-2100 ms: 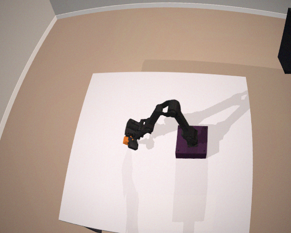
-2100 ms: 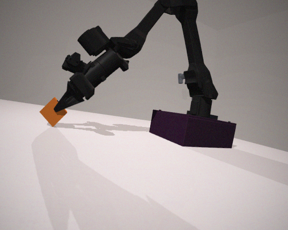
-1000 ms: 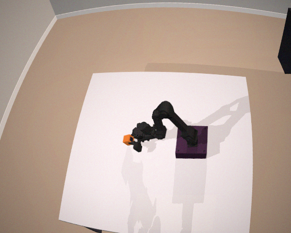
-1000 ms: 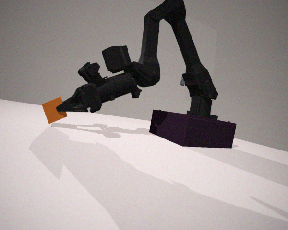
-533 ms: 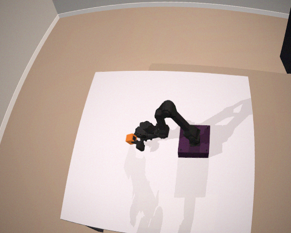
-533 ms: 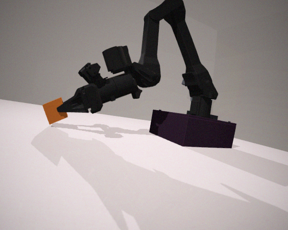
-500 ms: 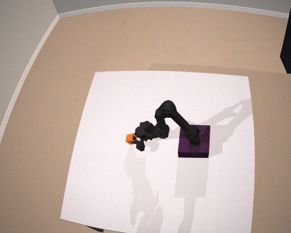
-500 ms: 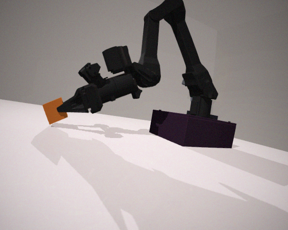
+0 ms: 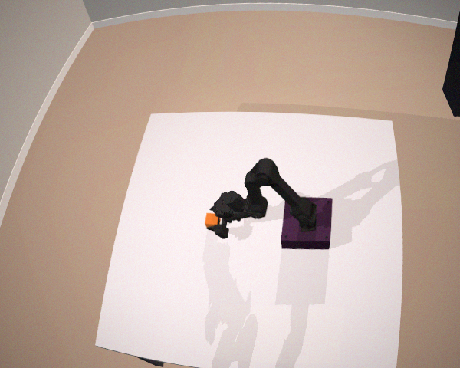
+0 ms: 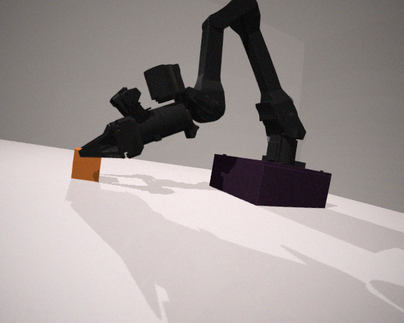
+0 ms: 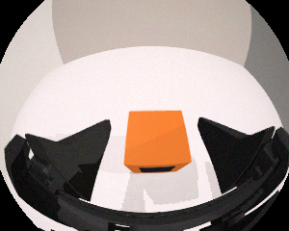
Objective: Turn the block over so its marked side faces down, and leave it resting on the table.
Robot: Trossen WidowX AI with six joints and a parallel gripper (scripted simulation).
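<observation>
Orange block [image 11: 156, 141] rests flat on the white table [image 9: 175, 300] — tool [image 11: 154, 138] spread apart, empty; no writing legible.

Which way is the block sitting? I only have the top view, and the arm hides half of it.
Observer: In the exterior view the orange block rests flat on the table, not tilted.
Operator: Is the gripper holding it?
Observer: No. The wrist view shows the gripper open, fingers apart from the block on both sides.
Operator: And the mark?
Observer: A dark patch shows on the side face toward the wrist camera, so it seems sideways, not down.
</observation>
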